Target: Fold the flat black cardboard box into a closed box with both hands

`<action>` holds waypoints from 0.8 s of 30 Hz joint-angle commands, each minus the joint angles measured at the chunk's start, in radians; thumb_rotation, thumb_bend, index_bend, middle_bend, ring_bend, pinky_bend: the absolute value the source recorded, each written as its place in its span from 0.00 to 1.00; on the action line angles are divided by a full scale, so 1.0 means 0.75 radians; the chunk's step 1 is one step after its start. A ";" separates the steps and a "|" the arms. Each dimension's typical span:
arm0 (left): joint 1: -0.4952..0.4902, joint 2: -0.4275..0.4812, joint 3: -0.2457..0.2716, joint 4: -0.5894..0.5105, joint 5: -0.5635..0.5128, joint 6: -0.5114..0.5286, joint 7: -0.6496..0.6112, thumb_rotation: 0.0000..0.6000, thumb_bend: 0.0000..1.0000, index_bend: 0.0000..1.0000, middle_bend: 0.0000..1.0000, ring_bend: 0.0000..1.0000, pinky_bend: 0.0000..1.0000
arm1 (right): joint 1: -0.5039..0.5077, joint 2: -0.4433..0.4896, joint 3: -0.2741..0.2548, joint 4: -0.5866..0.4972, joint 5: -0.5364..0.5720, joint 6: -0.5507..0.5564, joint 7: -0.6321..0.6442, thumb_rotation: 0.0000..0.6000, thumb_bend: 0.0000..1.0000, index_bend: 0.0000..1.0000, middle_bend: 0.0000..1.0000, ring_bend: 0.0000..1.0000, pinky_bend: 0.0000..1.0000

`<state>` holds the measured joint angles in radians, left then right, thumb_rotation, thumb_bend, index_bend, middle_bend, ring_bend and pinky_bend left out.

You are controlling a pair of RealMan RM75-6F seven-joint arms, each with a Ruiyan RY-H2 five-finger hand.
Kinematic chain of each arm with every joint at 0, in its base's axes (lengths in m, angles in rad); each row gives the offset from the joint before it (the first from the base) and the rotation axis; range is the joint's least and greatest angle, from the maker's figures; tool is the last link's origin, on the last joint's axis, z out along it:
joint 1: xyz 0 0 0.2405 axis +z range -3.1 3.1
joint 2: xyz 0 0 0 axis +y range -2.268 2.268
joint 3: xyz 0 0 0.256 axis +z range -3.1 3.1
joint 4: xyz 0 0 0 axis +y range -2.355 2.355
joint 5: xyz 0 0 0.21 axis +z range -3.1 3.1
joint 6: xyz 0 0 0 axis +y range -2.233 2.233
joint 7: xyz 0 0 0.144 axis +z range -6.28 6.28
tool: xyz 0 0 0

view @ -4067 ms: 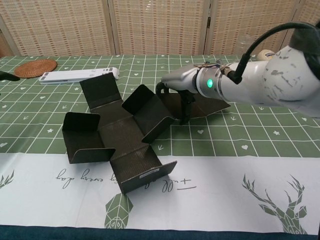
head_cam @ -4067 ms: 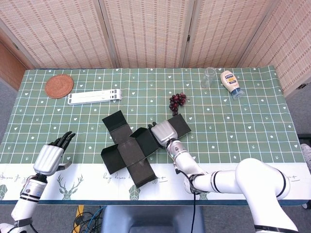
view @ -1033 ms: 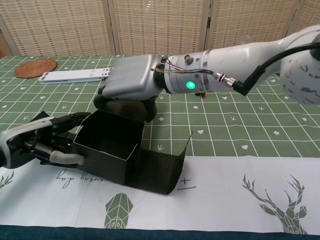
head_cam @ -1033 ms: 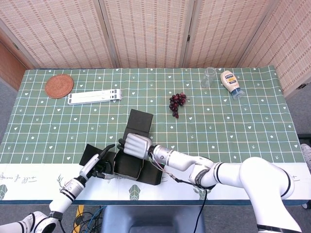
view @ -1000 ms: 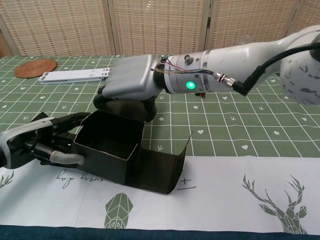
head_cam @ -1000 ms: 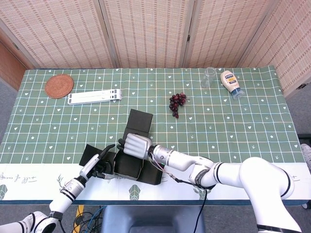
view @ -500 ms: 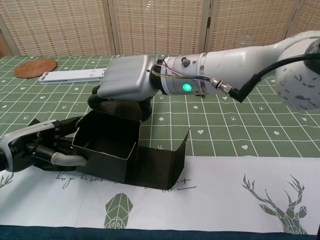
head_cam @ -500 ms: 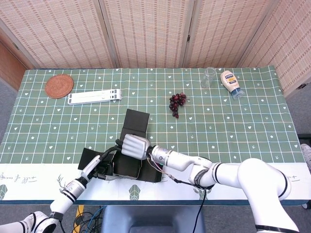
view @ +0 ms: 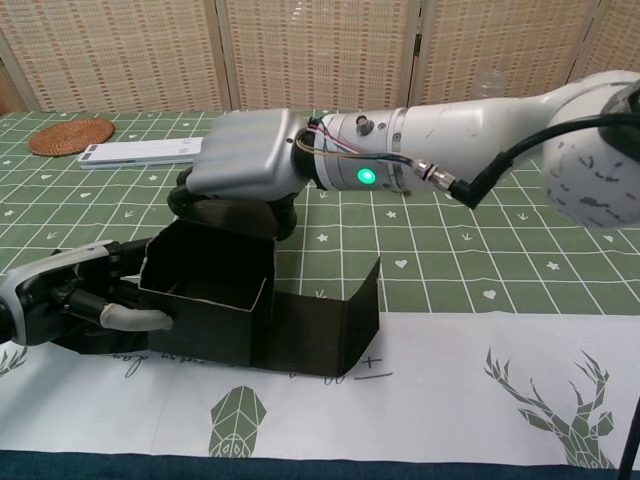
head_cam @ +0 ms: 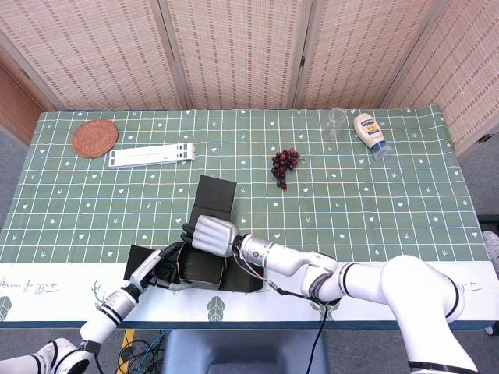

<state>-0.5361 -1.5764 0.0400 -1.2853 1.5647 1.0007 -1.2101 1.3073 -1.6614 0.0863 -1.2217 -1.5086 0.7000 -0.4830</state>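
The black cardboard box [head_cam: 201, 266] stands near the table's front edge as an open-topped tray with its walls raised [view: 205, 300]. Its lid flap [head_cam: 215, 195] reaches back on the table, and one side flap [view: 330, 325] still sticks out to the right, bent upward. My right hand [head_cam: 212, 234] sits over the back wall, its dark fingers [view: 232, 215] curled down around it. My left hand [head_cam: 160, 267] grips the left wall, with fingers at the rim and the thumb [view: 132, 318] along the outside. Another flap [head_cam: 140, 255] lies flat under the left hand.
A woven coaster [head_cam: 95, 138] and a white folding stand [head_cam: 152, 156] lie at the back left. Dark grapes [head_cam: 284, 164] sit behind the box. A glass [head_cam: 335, 123] stands and a mayonnaise bottle [head_cam: 370, 134] lies at the back right. The table's front edge [head_cam: 257, 308] runs just before the box.
Four seconds ago the box lay flat with only the right hand on it. Over the last second both hands and the raised box have slid slightly to the left.
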 commanded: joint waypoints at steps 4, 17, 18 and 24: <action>-0.009 0.004 0.010 -0.002 0.009 0.000 -0.018 1.00 0.14 0.26 0.25 0.65 0.92 | 0.002 -0.011 0.014 -0.013 0.011 -0.017 -0.017 1.00 0.30 0.28 0.31 0.78 1.00; -0.012 0.016 0.026 0.006 0.021 0.022 -0.061 1.00 0.14 0.24 0.25 0.76 0.92 | -0.010 0.021 0.034 -0.084 0.070 -0.062 -0.057 1.00 0.22 0.00 0.01 0.70 1.00; -0.013 0.017 0.028 0.006 0.023 0.023 -0.064 1.00 0.14 0.24 0.25 0.77 0.92 | -0.012 0.024 0.035 -0.090 0.074 -0.063 -0.060 1.00 0.22 0.00 0.00 0.70 1.00; -0.028 0.039 0.041 0.005 0.041 0.021 -0.082 1.00 0.14 0.23 0.25 0.69 0.91 | -0.036 0.057 0.043 -0.139 0.078 -0.034 -0.024 1.00 0.21 0.00 0.00 0.68 1.00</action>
<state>-0.5560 -1.5475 0.0696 -1.2813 1.5944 1.0165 -1.2713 1.2857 -1.6252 0.1171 -1.3188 -1.4504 0.6686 -0.5095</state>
